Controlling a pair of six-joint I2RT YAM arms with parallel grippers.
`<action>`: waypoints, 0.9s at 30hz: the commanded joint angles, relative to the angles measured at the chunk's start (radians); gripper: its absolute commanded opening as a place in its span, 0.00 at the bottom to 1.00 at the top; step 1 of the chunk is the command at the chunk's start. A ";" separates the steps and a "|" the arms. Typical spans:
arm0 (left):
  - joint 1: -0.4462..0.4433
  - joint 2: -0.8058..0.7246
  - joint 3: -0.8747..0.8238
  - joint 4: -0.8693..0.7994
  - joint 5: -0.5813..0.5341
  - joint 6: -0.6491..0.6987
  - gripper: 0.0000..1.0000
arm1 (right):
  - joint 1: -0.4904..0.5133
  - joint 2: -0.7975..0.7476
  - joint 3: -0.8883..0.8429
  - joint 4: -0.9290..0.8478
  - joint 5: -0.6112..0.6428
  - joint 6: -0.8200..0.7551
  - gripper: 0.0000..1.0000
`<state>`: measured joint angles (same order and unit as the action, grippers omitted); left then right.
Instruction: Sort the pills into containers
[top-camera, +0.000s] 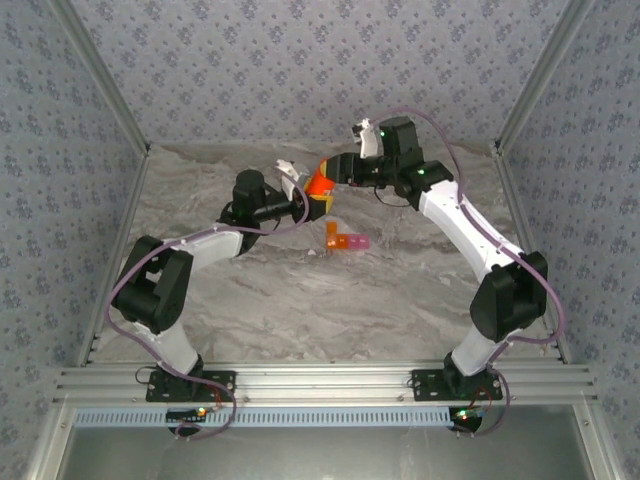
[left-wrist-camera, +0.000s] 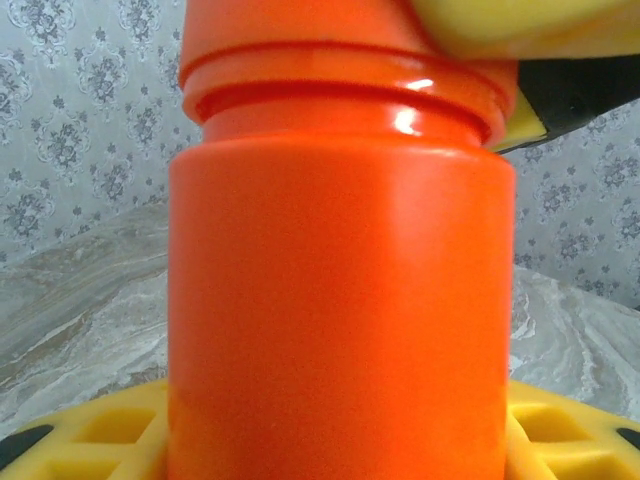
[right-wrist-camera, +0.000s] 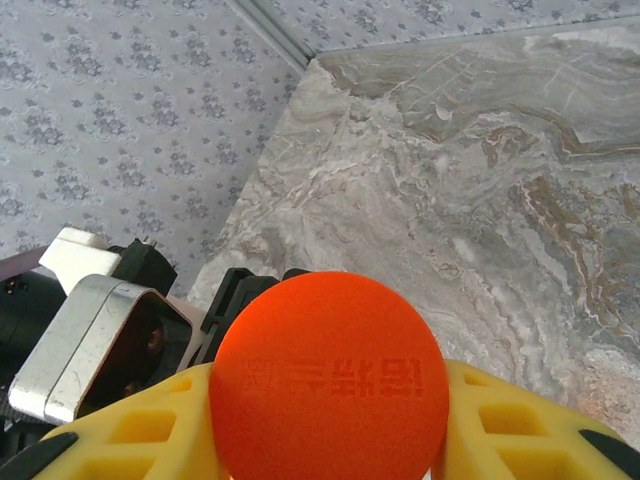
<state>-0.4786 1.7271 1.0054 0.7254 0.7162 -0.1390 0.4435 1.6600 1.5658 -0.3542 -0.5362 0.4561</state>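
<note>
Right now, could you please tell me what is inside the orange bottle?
The bottle is opaque and its cap is on, so whatever it holds is hidden.

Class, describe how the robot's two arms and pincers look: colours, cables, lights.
The left arm and right arm have white links and black joints, each trailed by a lilac cable. The right arm shows green lights. The left pincer and right pincer have yellow fingers with moulded recesses.

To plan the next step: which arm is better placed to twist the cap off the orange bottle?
Right. The right pincer is shut on the cap, while the left pincer clamps the orange bottle by its body and can probably hold it steady.
</note>
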 joint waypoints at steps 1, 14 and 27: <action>-0.017 -0.041 0.029 0.107 -0.010 0.022 0.00 | 0.063 0.041 0.021 -0.151 -0.054 0.000 0.34; -0.020 -0.031 0.001 0.081 -0.038 0.049 0.00 | 0.035 0.033 0.101 -0.219 -0.034 -0.019 0.54; -0.020 -0.020 0.002 0.083 -0.033 0.045 0.00 | 0.015 0.013 0.122 -0.224 -0.036 -0.026 0.75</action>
<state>-0.4919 1.7275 1.0035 0.7425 0.6903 -0.0952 0.4469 1.6745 1.6615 -0.5285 -0.5243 0.4427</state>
